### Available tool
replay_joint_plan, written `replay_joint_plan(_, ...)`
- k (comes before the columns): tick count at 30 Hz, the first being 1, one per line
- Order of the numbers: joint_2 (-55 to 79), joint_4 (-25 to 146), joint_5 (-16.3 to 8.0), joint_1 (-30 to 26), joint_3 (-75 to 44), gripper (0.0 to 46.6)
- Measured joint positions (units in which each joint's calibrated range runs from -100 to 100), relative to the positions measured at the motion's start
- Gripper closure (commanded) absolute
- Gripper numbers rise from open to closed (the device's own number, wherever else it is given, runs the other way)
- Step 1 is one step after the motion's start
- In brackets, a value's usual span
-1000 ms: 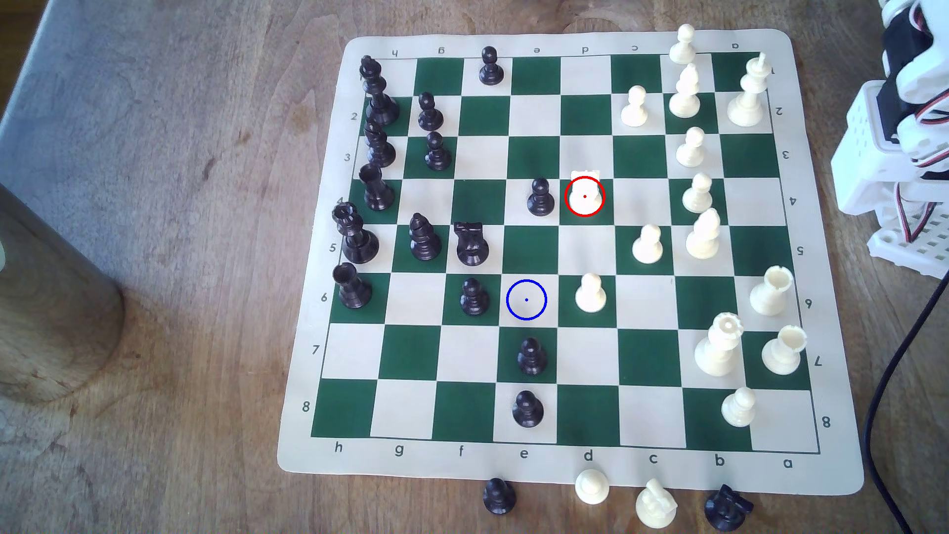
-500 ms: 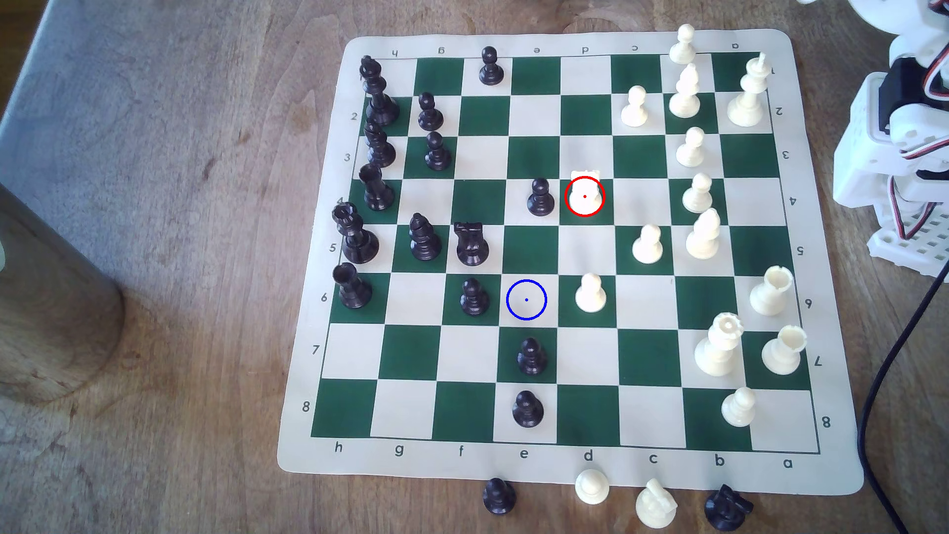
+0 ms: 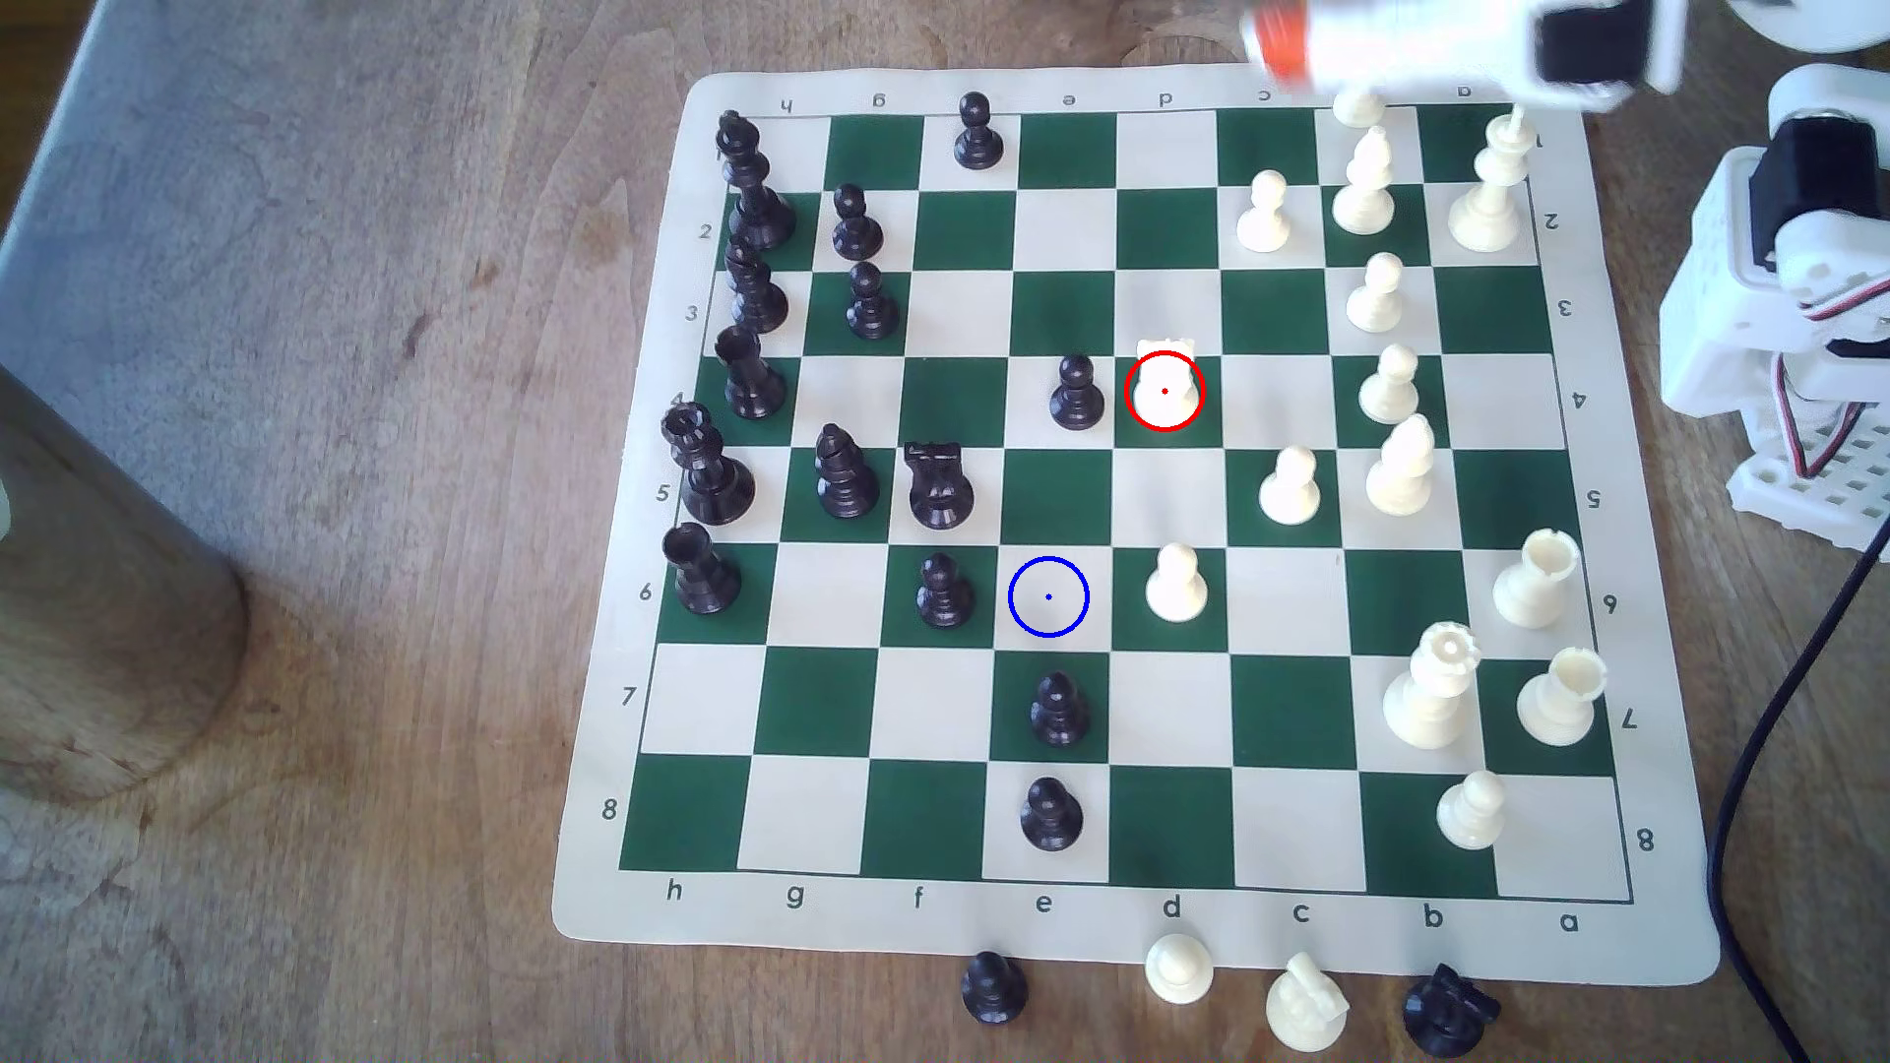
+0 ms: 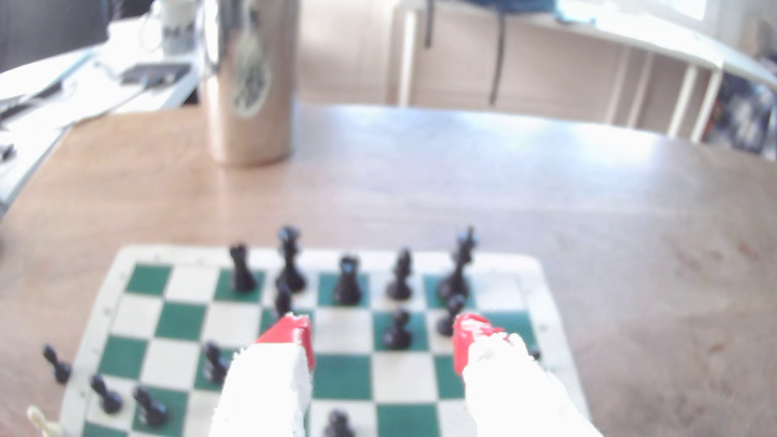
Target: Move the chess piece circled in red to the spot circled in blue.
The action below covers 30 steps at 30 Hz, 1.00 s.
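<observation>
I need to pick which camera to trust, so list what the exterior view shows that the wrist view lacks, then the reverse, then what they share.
Exterior only: the red-ringed white knight, the blue-ringed spot and the white pawn beside it. Wrist only: the empty gap between the red fingertips, and the room beyond the table. Both: the end effector, the green and cream board and the black pieces.

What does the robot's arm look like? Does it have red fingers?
Yes! The gripper has two chunky white plastic fingers with shiny red tips. The arm is white plastic too, with black motor blocks and a red-orange end. Thin red, black and white wires loop around its holey white base.
</observation>
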Motion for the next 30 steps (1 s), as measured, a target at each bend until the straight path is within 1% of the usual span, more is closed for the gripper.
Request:
replay_joint_plan(2,2.85,1.51,-0.24,0.88,-0.54,26.9)
replay_joint_plan(5,9.47,3.43,0.15,0.81,-2.53,27.1)
replay_joint_plan(7,14.33,5.66,0.2,0.81,-5.96,27.2)
replay_joint_plan(8,19.61,7.25,-0.15,0.81,-9.4,27.3)
replay_joint_plan(10,23.8,8.76,-0.83,0.88,-12.47,27.3)
replay_joint_plan(12,31.5,12.51,-2.59,0.37,-19.61,27.3)
replay_joint_plan(14,35.44,14.18,-3.57,-0.37,-23.14,27.4)
replay_joint_plan(17,44.24,18.01,-5.81,-1.92,-30.55,27.4)
replay_joint_plan(20,50.1,20.4,-6.94,-2.36,-35.07,27.6)
replay_joint_plan(21,54.38,21.27,-7.47,-2.58,-37.6,27.7)
replay_joint_plan(26,61.42,20.24,-8.45,-2.58,-39.04,27.6)
replay_joint_plan(30,62.59,18.57,-8.5,-2.8,-39.04,27.5)
